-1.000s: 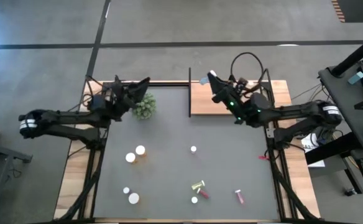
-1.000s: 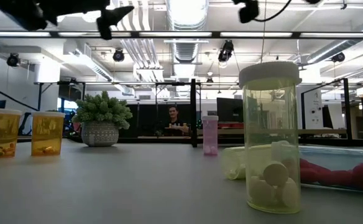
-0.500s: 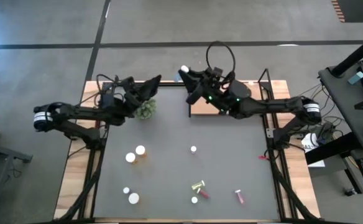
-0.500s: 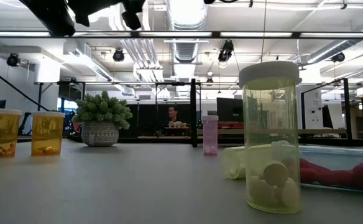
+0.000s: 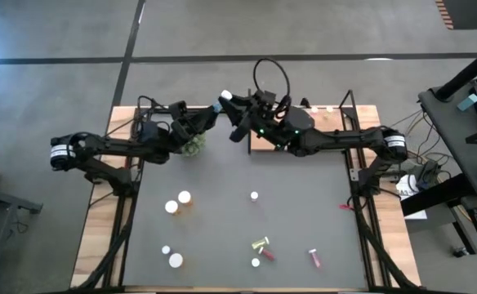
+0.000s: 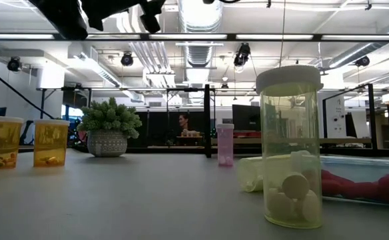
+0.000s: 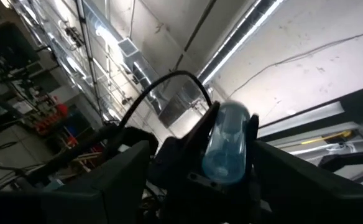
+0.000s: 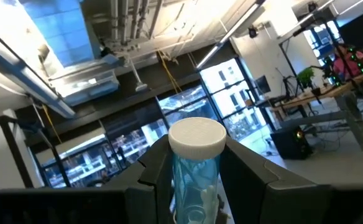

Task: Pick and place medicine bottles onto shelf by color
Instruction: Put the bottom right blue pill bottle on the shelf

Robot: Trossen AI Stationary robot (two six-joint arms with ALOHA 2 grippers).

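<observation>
The right gripper (image 5: 226,101), fingers clamped on a blue bottle (image 8: 194,165), offers it to the left gripper (image 5: 212,115), whose fingers stand apart; a handover seems next, needing the left fingers to close on it.

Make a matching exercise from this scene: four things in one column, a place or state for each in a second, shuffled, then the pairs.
Things:
1. blue bottle
2. left gripper
3. plant
4. pink bottle

Places or states:
A. open, holding nothing
B. standing upright on the table
C. in a grey pot at the table's far side
D. clamped in the right gripper, white cap outward

Pairs: 1-D, 2-A, 3-C, 4-B
</observation>
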